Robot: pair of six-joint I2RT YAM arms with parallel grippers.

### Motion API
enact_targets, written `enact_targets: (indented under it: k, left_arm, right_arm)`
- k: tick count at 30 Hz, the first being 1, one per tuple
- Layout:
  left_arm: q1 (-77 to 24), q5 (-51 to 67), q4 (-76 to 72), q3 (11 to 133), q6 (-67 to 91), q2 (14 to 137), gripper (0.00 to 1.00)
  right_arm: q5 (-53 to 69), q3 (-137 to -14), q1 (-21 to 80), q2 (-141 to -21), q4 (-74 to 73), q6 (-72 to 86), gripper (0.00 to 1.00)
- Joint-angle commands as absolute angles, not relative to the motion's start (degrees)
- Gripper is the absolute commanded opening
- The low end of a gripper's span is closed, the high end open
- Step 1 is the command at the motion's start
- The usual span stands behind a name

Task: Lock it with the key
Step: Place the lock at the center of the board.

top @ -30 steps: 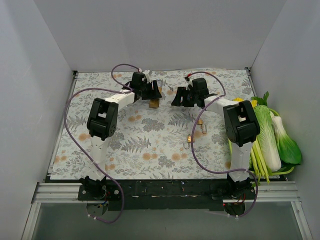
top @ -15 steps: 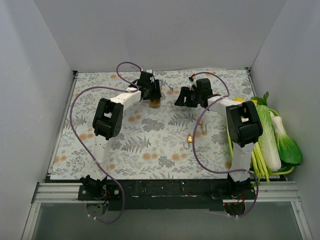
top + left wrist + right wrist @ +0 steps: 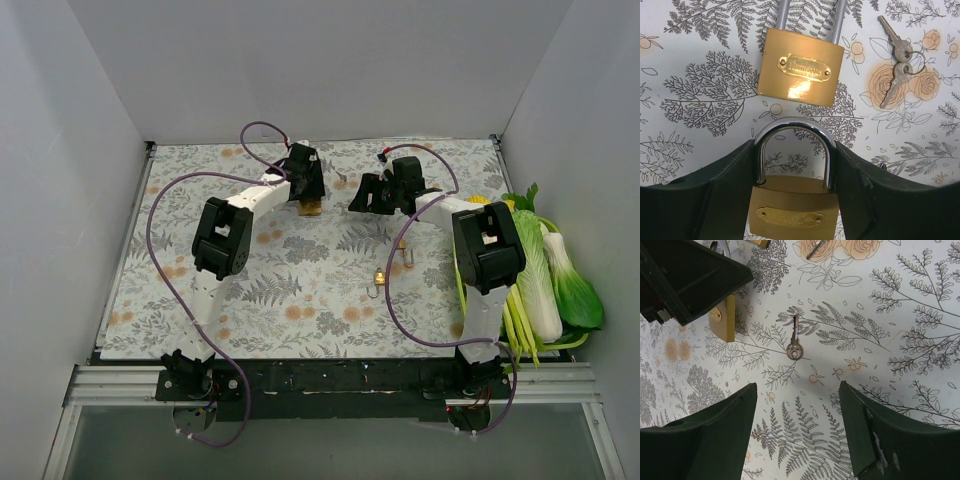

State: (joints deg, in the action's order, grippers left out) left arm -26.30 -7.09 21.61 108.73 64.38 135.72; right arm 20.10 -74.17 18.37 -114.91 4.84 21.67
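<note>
In the top view, the left gripper (image 3: pixel 305 183) and the right gripper (image 3: pixel 376 196) are seen at the far side of the flower-printed table (image 3: pixel 250 300), near each other. A brass padlock (image 3: pixel 311 207) shows just beside the left one, and whether it is gripped cannot be told from above. Two small padlocks (image 3: pixel 381 281) lie nearer the middle, and vegetables (image 3: pixel 545 285) are heaped at the right edge. The key is too small to be found here. In the left wrist view, the left gripper (image 3: pixel 795 165) is closed on a gripped padlock (image 3: pixel 792 212), with both fingers pressed against its steel shackle. A second padlock (image 3: pixel 801 74) lies flat just beyond, and a bunch of keys (image 3: pixel 897 62) is to its right. In the right wrist view, the right gripper (image 3: pixel 797 387) is held wide apart and empty above the cloth. The key (image 3: pixel 794 340) lies flat ahead of the fingers, untouched, with its round head toward them and its blade pointing away. It is judged to be very light, stiff and smooth, so it may slip or be pushed along the cloth. It should probably be pinched by the round head, so that the blade is left free for the keyhole.
</note>
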Motion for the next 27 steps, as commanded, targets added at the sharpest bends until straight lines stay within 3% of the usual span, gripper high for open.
enact_targets:
  k: [1,4,5,12,22,27]
  left_arm:
    - [-26.54,-8.7,28.39,110.3,65.13,139.39,0.22]
    - [-26.54,-8.26,28.65,110.83,65.21,139.39,0.35]
    - [-26.54,-8.17,28.83,111.0,65.13,139.31,0.48]
    - [-26.46,-8.0,30.32,113.2,64.43,138.52,0.76]
    - [-25.93,-6.59,31.2,122.51,63.55,134.74,0.8]
    - [-23.3,1.98,28.48,120.86,61.79,126.76,0.91]
  right_arm:
    - [21.09,-75.41,18.02,-112.94,6.68,21.97,0.74]
    - [21.09,-75.85,18.02,-113.03,6.68,22.06,0.75]
    - [21.09,-76.02,18.02,-113.11,6.68,22.06,0.75]
    - [21.0,-76.81,18.02,-113.03,6.42,21.71,0.75]
    - [22.67,-78.66,18.02,-110.92,5.8,18.91,0.76]
    - [23.47,-80.68,17.93,-107.67,1.94,10.92,0.77]
